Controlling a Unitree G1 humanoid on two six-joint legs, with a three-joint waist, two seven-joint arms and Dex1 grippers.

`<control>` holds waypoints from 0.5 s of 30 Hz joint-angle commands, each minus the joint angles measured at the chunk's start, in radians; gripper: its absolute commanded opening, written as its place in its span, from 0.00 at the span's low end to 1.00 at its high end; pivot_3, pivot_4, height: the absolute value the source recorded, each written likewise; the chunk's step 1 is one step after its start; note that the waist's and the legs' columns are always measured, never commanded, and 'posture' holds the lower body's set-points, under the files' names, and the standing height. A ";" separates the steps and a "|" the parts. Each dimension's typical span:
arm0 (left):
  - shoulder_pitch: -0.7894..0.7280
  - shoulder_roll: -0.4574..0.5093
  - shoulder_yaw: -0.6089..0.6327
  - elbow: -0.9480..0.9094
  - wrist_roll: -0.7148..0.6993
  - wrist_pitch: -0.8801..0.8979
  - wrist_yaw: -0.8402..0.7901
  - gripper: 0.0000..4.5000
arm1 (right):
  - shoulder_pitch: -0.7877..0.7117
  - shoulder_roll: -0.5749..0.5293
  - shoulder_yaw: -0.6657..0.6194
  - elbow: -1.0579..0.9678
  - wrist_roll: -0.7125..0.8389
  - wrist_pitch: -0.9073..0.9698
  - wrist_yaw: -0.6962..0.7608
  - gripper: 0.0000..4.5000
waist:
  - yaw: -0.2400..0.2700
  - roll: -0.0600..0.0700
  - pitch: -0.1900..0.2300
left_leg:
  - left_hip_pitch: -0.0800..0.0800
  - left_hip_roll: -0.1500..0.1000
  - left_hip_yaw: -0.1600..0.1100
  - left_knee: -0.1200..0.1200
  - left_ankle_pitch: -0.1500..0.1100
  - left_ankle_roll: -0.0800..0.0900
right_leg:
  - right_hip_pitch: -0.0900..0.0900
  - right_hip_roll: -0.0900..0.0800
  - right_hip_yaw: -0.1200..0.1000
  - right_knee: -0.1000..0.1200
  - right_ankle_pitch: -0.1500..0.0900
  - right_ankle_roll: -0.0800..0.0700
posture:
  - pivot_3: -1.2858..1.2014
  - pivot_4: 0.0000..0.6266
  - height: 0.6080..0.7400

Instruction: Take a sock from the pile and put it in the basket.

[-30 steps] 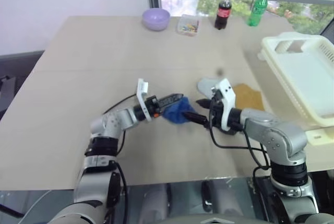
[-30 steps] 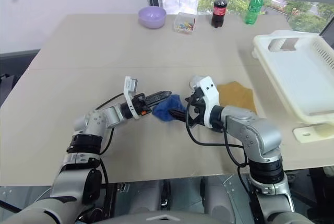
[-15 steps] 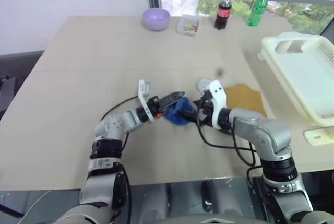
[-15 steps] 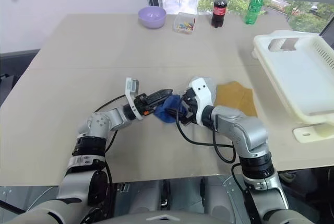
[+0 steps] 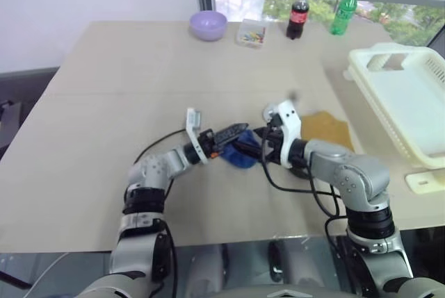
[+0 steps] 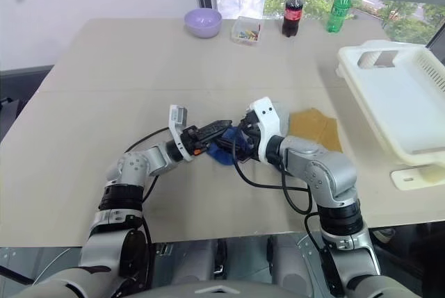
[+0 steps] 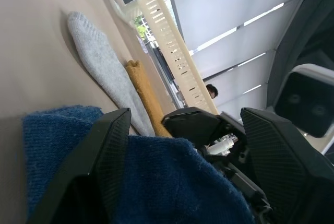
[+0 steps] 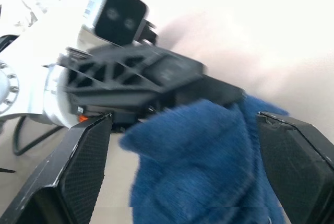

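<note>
Right end effector [image 6: 235, 146] nearer, wide around blue sock [image 6: 226, 151]

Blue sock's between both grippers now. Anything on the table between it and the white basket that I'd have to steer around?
Nothing upright. Between the blue sock and the basket lie only the flat grey sock and mustard sock on the table; lifted, the blue one should pass over them. The bottles and bowl stand off that path.

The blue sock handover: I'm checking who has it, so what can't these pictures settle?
- Head views: the blue sock lies between the left gripper and the right gripper, whose bodies hide any contact.
- Right wrist view: the sock is blurred; grip unclear.
- Left wrist view: the basket is cut off.
- Head views: the grey sock sits mostly behind the right wrist.
</note>
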 commanded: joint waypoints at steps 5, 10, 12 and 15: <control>-0.011 -0.010 0.009 -0.013 -0.018 -0.007 -0.005 0.80 | -0.006 -0.012 0.028 0.064 -0.059 -0.063 -0.032 0.99 | 0.000 0.000 0.000 | 0.000 0.000 0.000 0.000 0.000 0.000 | 0.000 0.000 0.000 0.000 0.000 0.000 | 0.52 0.24 0.92; -0.011 -0.001 0.014 -0.012 -0.015 -0.012 -0.006 0.80 | 0.041 -0.025 0.048 0.156 -0.077 -0.106 0.000 0.99 | 0.000 0.000 0.000 | 0.000 0.000 0.000 0.000 0.000 0.000 | 0.000 0.000 0.000 0.000 0.000 0.000 | 0.52 0.24 0.92; -0.012 0.001 0.016 -0.015 -0.017 -0.011 -0.003 0.80 | 0.052 -0.009 0.046 0.177 -0.053 -0.095 0.018 0.94 | -0.002 0.000 0.000 | 0.000 0.000 0.000 0.000 0.000 0.000 | 0.000 0.000 0.000 0.000 0.000 0.000 | 0.52 0.24 0.92; -0.014 0.004 0.016 -0.012 -0.014 -0.015 -0.004 0.80 | 0.068 -0.016 0.080 0.183 -0.045 -0.082 0.055 0.69 | -0.003 0.000 0.000 | 0.001 0.000 0.000 0.000 0.000 0.000 | 0.000 0.000 0.000 0.000 0.000 0.000 | 0.52 0.24 0.92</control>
